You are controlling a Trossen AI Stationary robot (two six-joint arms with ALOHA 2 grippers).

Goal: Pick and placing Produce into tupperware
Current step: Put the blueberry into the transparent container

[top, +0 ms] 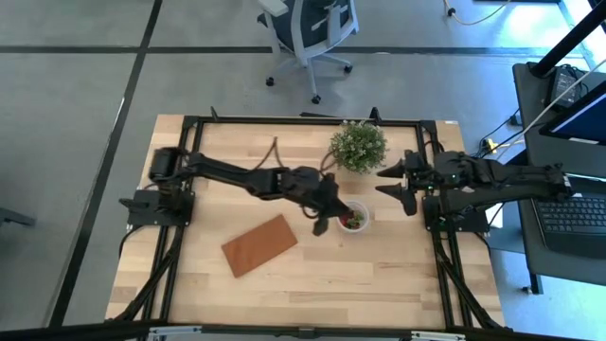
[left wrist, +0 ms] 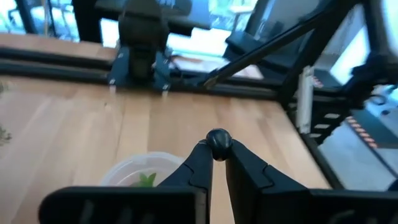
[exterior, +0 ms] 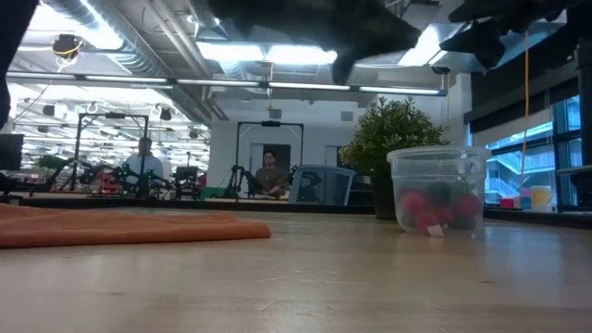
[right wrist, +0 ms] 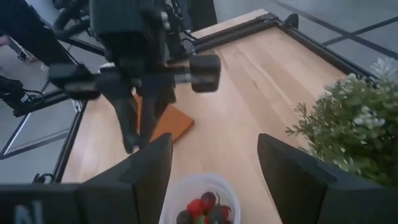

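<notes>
The small clear round cup [top: 354, 218] stands on the table in front of the potted plant, with red and dark fruit pieces [exterior: 433, 205] inside; it also shows in the right wrist view [right wrist: 199, 198]. My left gripper [top: 323, 221] hangs just left of the cup, above the table, shut on a small dark round berry [left wrist: 218, 137]. The cup's rim [left wrist: 138, 170] lies below its fingers. My right gripper [top: 392, 184] is open and empty, right of the cup near the plant. My left gripper pinches the dark berry [left wrist: 218, 137] between its two fingertips [left wrist: 201, 157], at their free ends. The fingers come slanting down from the table's left side. The berry is lifted clear of the table, beside and above the cup.
A green bushy potted plant [top: 359, 145] stands just behind the cup. A flat brown board [top: 259, 244] lies on the table left of and nearer than the cup. A black frame runs around the table's edges [top: 284, 121]. People sit in the room far behind [exterior: 269, 173].
</notes>
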